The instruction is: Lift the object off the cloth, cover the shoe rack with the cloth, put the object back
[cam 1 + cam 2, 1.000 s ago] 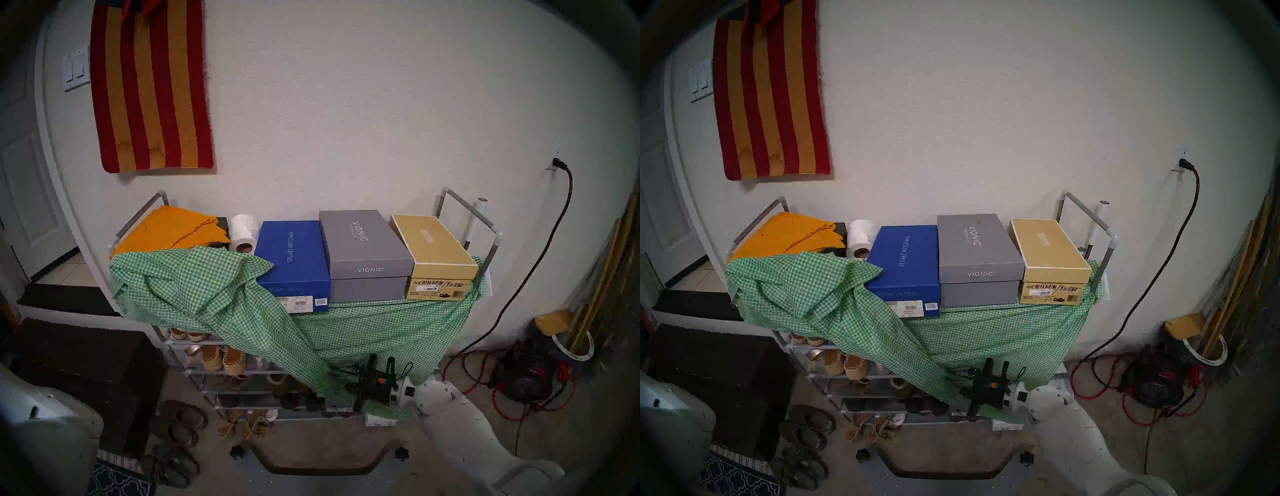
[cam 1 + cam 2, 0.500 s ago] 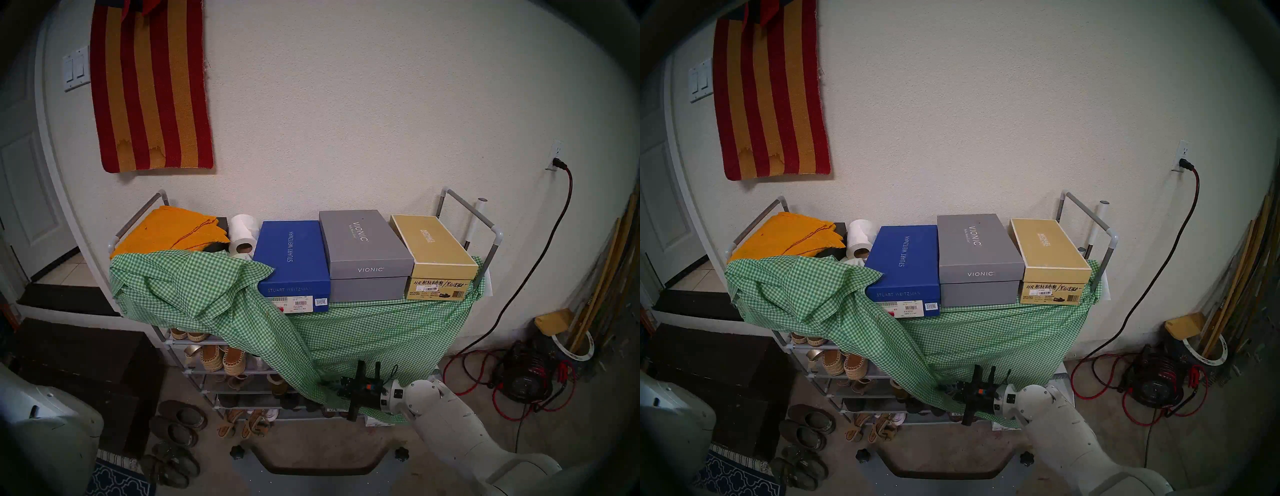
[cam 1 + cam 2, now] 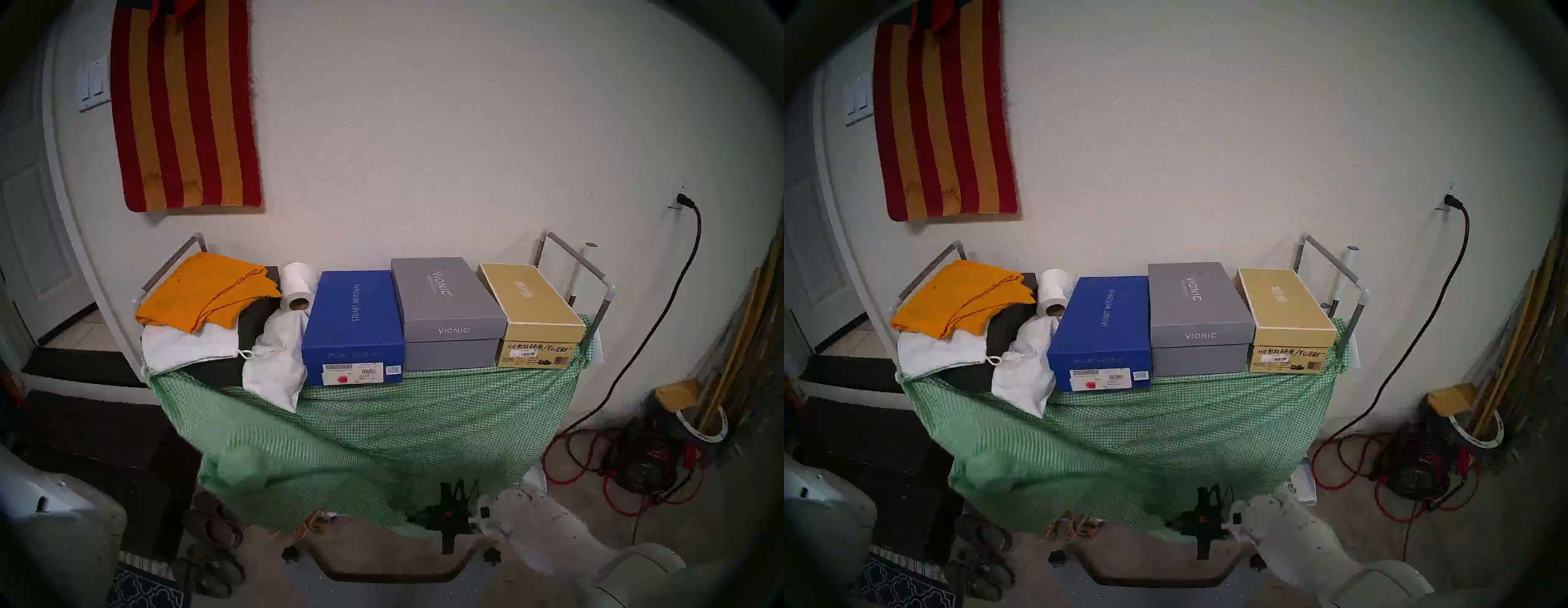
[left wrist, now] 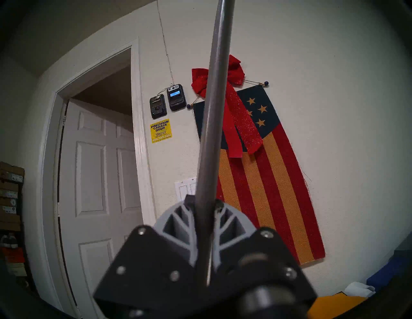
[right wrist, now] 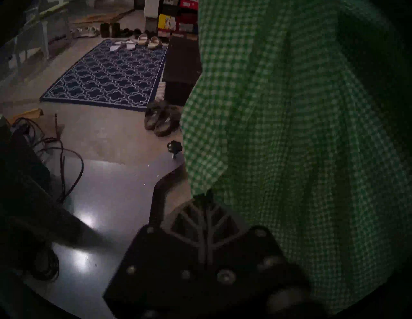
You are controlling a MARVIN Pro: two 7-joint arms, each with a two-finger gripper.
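Left tool [image 4: 206, 225] gripping shoehorn [image 4: 215, 115] (wrist view only)

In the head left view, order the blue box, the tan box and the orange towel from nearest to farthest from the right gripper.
From the right gripper, low at the hanging green cloth:
1. Blue box, on the rack top, up and a little left.
2. Tan box, on the rack top at the right end.
3. Orange towel, at the far left end.

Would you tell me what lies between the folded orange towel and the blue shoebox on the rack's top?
A white paper roll and white cloth bags, shown in both head views.
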